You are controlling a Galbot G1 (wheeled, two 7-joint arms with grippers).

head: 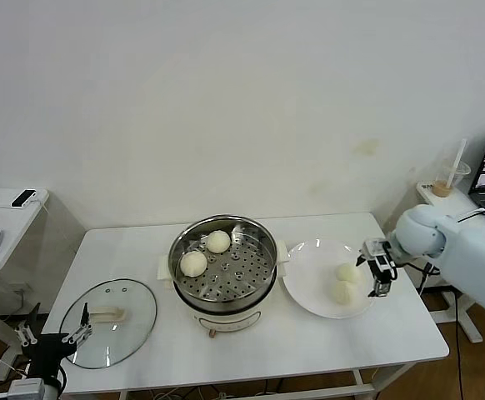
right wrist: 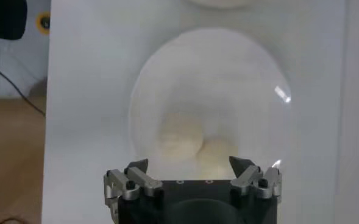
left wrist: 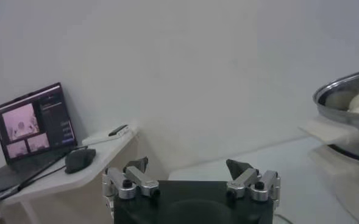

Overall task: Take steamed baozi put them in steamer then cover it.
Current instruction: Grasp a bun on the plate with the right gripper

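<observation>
While two steamed baozi (head: 205,252) sit in the steamer (head: 223,260) at centre, two more lie on the plate (head: 309,283) at three o'clock, the cover (head: 109,321) at eight.

Left gripper (left wrist: 191,173): spread wide, empty, near the table's left edge.

Right gripper (right wrist: 191,170): spread wide, empty, above the plate's buns (right wrist: 179,135).

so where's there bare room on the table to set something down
Bare patches: the back strip of the table behind the steamer, the front edge ahead of the white plate, and the gap between the glass cover and the steamer. It is crowded around the plate's two baozi, where the open right end effector hovers.
</observation>
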